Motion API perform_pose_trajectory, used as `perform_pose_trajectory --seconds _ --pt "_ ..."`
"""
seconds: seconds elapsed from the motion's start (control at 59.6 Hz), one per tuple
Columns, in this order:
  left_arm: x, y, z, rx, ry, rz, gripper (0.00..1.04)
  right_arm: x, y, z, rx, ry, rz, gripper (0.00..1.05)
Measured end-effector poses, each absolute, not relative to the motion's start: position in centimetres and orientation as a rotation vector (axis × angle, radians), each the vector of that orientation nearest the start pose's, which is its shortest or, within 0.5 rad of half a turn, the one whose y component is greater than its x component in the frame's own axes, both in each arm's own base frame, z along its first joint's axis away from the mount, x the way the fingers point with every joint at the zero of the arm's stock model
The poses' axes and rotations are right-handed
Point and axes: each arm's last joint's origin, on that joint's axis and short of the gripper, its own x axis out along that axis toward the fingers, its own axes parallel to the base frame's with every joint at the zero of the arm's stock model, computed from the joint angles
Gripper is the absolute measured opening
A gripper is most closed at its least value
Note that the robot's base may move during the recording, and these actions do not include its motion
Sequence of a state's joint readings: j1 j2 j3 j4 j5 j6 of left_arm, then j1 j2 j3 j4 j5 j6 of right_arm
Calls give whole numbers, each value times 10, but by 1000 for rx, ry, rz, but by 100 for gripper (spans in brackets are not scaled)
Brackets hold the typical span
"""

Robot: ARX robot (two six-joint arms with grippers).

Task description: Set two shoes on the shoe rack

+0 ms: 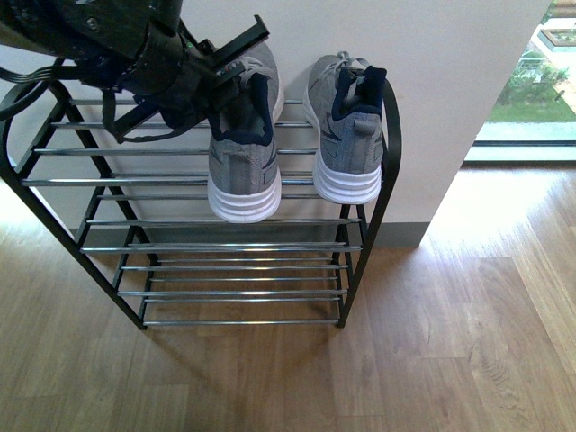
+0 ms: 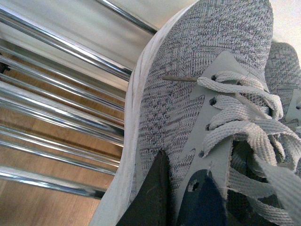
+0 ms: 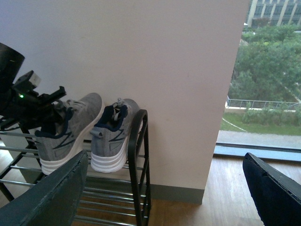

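Left claw (image 2: 181, 200) clamped on the left sneaker (image 1: 245, 166), pair up on the top tier

Left claw is pinched shut on that shoe. The wrist cam shows one dark finger (image 2: 155, 193) pressed on the outside of the grey knit and the other tucked in by the tongue, with the eyelet panel squeezed between them. Right claw (image 3: 160, 197) is spread wide, its fingers (image 3: 47, 197) far apart, and it hangs well off from the rack.

Front cam, big stuff first. White wall (image 1: 432, 90) fills 12 to 2 o'clock, and wood floor (image 1: 450, 342) takes everything from 3 round to 8. Shoe rack (image 1: 225, 245) stands against the wall, running from centre out to 10 o'clock, with a black frame and chrome bars. Both sneakers sit on its top tier, toes to the wall and white heels facing the camera. The left one is at about 12 o'clock. The right sneaker (image 1: 346, 144) is at 1 o'clock just beside it, with a small gap between them, right by the rack's arched side. Pale laces (image 2: 244, 108) criss-cross the held shoe.
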State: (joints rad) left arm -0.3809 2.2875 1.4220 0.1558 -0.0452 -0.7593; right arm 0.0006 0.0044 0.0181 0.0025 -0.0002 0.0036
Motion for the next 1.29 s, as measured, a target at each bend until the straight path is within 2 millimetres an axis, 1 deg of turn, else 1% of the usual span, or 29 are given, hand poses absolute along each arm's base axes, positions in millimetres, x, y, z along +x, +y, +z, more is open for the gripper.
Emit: perform_pose_trajectory --seconds 0.101,0.151,0.269,0.403,0.604,0.638,0.705,0.722,0.89,0.906,0.923,0.957,1.024,1.108,1.125,1.141,1.158,1.209,1.259,1.293 --pt "447 -184 85 -546 790 -53 2 97 0 170 4 -16 1 95" --pt "453 -189 84 -537 791 -63 2 97 0 170 4 -16 1 95" --pt "463 -194 81 -536 798 -59 2 97 0 170 4 -16 1 95" --pt "468 -196 82 -533 802 -53 2 97 0 170 4 -16 1 95" --pt "468 -200 80 -533 803 -60 2 97 0 170 4 -16 1 95" --pt "468 -200 81 -539 800 -65 7 97 0 170 4 -16 1 95" --pt "470 -202 84 -570 790 -116 24 97 0 170 4 -16 1 95" --pt "470 -202 84 -571 789 -118 25 97 0 170 4 -16 1 95" --pt "463 -202 91 -587 791 -146 51 97 0 170 4 -16 1 95" --pt "462 -202 94 -589 792 -150 56 97 0 170 4 -16 1 95" --pt "461 -202 94 -589 793 -151 56 97 0 170 4 -16 1 95" --pt "459 -201 97 -592 796 -159 62 97 0 170 4 -16 1 95" --pt "452 -194 111 -590 797 -163 79 97 0 170 4 -16 1 95" --pt "446 -186 129 -579 786 -158 94 97 0 170 4 -16 1 95" --pt "446 -186 130 -579 786 -157 95 97 0 170 4 -16 1 95" --pt "444 -183 136 -569 784 -151 97 97 0 170 4 -16 1 95" --pt "443 -183 137 -567 783 -150 97 97 0 170 4 -16 1 95" --pt "439 -178 149 -552 756 -140 95 97 0 170 4 -16 1 95" --pt "435 -173 161 -524 723 -129 95 97 0 170 4 -16 1 95" --pt "433 -171 163 -493 689 -116 95 97 0 170 4 -16 1 95"
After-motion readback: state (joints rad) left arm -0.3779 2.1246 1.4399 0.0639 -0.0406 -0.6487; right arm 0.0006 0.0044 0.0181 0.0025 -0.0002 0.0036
